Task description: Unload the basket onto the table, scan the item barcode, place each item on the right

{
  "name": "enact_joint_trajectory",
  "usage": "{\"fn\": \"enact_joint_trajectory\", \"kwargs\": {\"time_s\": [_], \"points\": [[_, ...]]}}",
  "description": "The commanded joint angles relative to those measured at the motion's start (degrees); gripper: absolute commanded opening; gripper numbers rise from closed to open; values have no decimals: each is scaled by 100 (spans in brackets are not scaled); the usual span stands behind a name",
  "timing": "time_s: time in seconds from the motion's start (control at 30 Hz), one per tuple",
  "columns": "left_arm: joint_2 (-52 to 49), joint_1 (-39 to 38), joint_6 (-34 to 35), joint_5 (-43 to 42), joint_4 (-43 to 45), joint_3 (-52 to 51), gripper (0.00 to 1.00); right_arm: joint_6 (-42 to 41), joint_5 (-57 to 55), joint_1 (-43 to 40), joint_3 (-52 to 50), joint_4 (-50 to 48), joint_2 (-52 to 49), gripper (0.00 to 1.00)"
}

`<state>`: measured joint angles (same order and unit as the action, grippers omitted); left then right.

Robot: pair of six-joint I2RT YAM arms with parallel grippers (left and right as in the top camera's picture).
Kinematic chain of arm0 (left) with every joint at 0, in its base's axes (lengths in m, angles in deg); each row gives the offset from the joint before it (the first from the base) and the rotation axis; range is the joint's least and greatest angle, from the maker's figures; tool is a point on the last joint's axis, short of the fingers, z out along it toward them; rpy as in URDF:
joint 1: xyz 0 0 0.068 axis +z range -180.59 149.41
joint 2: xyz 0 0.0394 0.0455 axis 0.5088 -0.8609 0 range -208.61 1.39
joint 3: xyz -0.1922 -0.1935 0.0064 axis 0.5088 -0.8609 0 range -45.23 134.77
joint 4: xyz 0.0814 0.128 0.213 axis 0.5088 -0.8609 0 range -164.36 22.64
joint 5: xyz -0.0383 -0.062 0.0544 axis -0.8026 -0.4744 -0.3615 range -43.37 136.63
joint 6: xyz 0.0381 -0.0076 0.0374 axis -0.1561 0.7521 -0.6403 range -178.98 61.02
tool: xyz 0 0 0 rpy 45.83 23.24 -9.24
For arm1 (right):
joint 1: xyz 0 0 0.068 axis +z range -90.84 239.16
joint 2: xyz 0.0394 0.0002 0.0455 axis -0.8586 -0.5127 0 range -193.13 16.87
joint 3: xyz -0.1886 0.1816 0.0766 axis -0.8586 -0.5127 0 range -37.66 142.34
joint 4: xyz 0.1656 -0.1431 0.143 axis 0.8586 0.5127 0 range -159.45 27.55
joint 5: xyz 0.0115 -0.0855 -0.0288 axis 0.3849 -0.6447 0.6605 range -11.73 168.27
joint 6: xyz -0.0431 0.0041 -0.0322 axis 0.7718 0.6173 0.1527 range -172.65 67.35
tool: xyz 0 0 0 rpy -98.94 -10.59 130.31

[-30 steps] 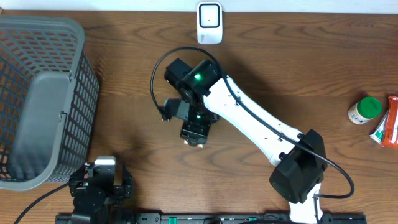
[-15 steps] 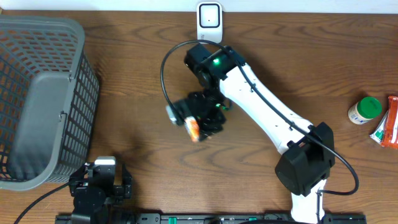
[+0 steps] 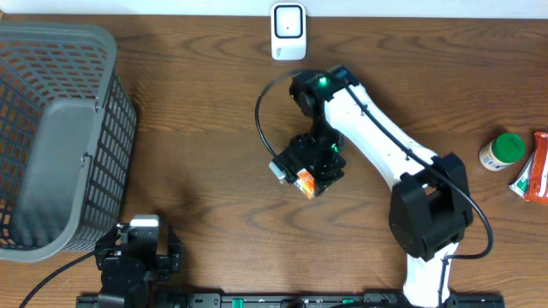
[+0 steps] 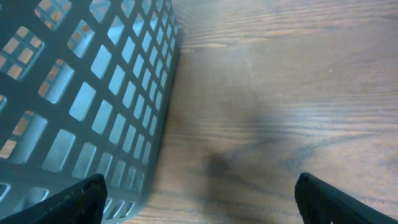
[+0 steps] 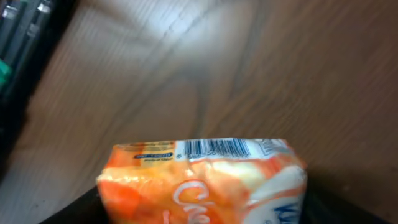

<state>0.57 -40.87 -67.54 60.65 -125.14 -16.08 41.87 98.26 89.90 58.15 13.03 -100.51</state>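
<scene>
While the right gripper (image 3: 310, 176) clamps it, an orange packet (image 5: 205, 180) shows its barcode (image 5: 217, 148) at mid-tabletop (image 3: 205, 120).
The left gripper (image 4: 199, 186) rests spread wide at the front edge, beside the basket (image 4: 93, 106).

You are looking at a mock shop checkout laid out on a wood-grain table (image 3: 188, 111). A grey plastic shopping basket (image 3: 51, 137) stands at the left, and a small white barcode scanner (image 3: 288, 31) sits at the far edge. At the right, a green-capped bottle (image 3: 502, 151) lies beside a red packet (image 3: 535, 168). The orange snack packet (image 5: 199, 180) carries a printed barcode (image 5: 214, 147).
</scene>
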Motion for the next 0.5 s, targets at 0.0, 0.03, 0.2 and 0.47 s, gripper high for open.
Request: {"fn": "enact_joint_trajectory", "kwargs": {"time_s": [0.0, 0.03, 0.2, 0.47], "points": [[15, 24, 74, 11, -2, 9, 95, -345, -361, 24, -739, -562, -28, 79], [15, 24, 74, 11, 0, 9, 95, -391, -557, 74, -876, -758, -28, 79], [15, 24, 74, 11, 0, 9, 95, -1137, -1626, 291, -588, -1174, 122, 82], [15, 24, 74, 11, 0, 9, 95, -5576, -1650, 369, 184, -3154, 675, 99]]}}
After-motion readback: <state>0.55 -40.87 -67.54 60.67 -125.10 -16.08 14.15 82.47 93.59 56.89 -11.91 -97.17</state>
